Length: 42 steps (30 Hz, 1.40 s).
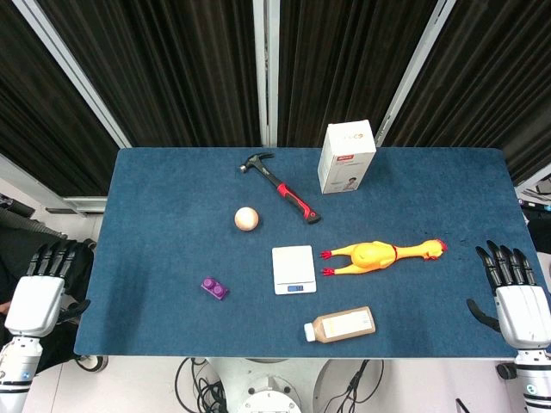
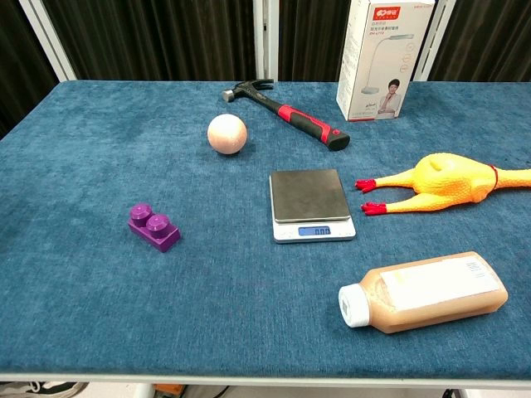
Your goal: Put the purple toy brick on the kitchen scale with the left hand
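Note:
The purple toy brick (image 1: 214, 288) (image 2: 153, 226) lies on the blue table, left of the kitchen scale (image 1: 294, 269) (image 2: 310, 204), whose platform is bare. My left hand (image 1: 41, 288) hangs off the table's left edge, fingers apart and holding nothing, well left of the brick. Over the table's right end my right hand (image 1: 516, 288) is likewise open and empty. Neither hand shows in the chest view.
A hammer (image 1: 280, 187) (image 2: 286, 113) and a pale ball (image 1: 246, 218) (image 2: 226, 133) lie behind the scale. A white box (image 1: 346, 156) (image 2: 387, 56) stands at the back. A rubber chicken (image 1: 384, 255) (image 2: 448, 182) lies right of the scale, a bottle (image 1: 341, 325) (image 2: 425, 291) in front.

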### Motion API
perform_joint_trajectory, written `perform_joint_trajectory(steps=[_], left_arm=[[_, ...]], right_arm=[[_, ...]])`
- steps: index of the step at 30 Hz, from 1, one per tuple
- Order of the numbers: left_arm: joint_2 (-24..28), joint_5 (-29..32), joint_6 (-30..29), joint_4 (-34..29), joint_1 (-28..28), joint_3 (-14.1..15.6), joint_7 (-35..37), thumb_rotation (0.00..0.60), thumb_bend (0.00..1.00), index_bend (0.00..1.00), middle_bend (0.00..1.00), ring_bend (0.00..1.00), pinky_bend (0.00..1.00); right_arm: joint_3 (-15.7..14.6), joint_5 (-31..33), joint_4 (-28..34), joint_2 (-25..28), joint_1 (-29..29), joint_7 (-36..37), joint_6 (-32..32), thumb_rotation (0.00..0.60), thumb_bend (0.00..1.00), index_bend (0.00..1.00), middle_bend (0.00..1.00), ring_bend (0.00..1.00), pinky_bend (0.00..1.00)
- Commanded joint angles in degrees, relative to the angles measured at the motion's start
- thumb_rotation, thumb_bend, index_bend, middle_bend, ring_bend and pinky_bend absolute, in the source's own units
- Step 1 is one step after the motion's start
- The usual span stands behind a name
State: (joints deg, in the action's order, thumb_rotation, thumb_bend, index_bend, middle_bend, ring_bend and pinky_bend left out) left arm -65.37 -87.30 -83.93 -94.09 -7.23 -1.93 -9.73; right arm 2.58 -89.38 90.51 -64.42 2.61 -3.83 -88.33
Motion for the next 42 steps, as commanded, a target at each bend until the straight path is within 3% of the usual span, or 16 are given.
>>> perform_joint_trajectory(steps=[1,10,17,30,37,42], left_arm=[[-0.2,0.0,0.1,0.2,0.0,0.2,0.1,0.600,0.13,0.04,0.05,0.00,0.00],[0.3,-1.4,0.4,-1.1,-0.6,0.5,0.2,0.600,0.13,0.04,0.05,0.00,0.00],[-1.3,-5.4,6.3,-1.8,-4.7,1.9,0.5,0.600,0.13,0.04,0.05,0.00,0.00],[-12.9,-8.0,21.4,3.1,-16.7,1.3,3.6,0.600,0.13,0.04,0.05,0.00,0.00],[-17.9,-6.7,24.9,7.3,-20.0,1.1,4.9,0.600,0.14,0.06,0.06,0.00,0.00],[-22.4,-8.4,22.6,12.8,-20.9,1.5,8.6,0.600,0.16,0.17,0.16,0.01,0.07]], right_arm=[[-0.1,0.1,-0.5,-0.3,0.0,0.3,0.2,0.600,0.15,0.00,0.00,0.00,0.00],[0.3,0.5,-1.2,-0.4,-0.4,1.5,-0.6,0.600,0.15,0.00,0.00,0.00,0.00],[0.9,1.2,-0.9,-0.4,-0.2,1.0,-0.4,0.600,0.15,0.00,0.00,0.00,0.00],[0.9,1.6,-1.2,-0.1,-1.2,1.9,-1.5,0.600,0.15,0.00,0.00,0.00,0.00],[0.9,2.0,-1.9,-0.1,-1.4,2.6,-1.2,0.600,0.15,0.00,0.00,0.00,0.00],[1.0,2.9,-1.9,0.0,-1.3,2.7,-0.2,0.600,0.15,0.00,0.00,0.00,0.00]])
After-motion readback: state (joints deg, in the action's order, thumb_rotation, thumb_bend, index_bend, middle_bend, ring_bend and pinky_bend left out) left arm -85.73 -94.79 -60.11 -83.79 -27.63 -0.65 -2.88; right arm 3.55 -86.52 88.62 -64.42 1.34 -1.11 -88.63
